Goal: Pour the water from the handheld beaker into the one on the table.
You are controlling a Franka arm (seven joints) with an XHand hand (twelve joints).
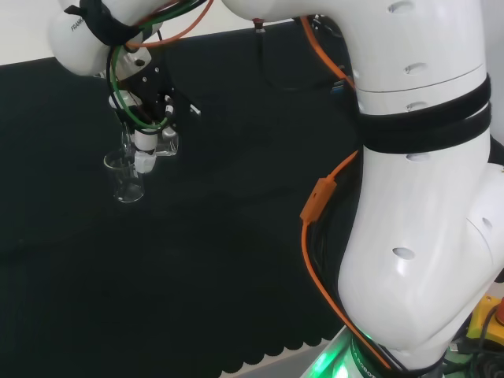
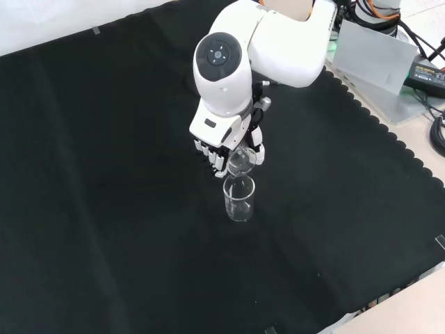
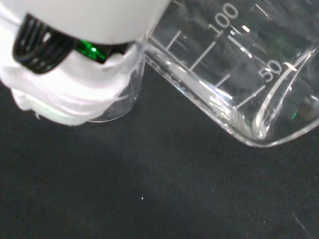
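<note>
the hand [image 2: 226, 147] hangs above the black cloth [image 2: 104, 209] with its fingers [image 2: 208, 154] curled round a clear held beaker [image 2: 240, 161], so it is clamped on that glass. in the front view the held beaker sits at the lower edge of the hand, tipped over, its open mouth just above the rim of the second beaker [image 2: 239, 198]. that second beaker stands upright on the cloth directly below and in front of the hand, and the two glasses look to be touching or all but touching at the rim; which of the two cannot be told.

in the head view the hand [image 1: 146, 130] hangs beneath the arm's white link [image 1: 83, 35], with green and orange cables [image 1: 126, 71] running down to it. the held beaker [image 1: 165, 143] shows as a faint clear shape against the fingers, and the standing beaker [image 1: 126, 177] is just below and to the left of the hand in that view.

in the wrist view a blurred white part of the hand [image 3: 70, 94] is close to the camera. next to it lies the tilted wall of the held beaker [image 3: 234, 74], with white graduation lines and its base edge toward the cloth [image 3: 149, 189]. a curved clear rim [image 3: 127, 99] shows beside the white part of the hand. whether water is in either glass cannot be made out.
</note>
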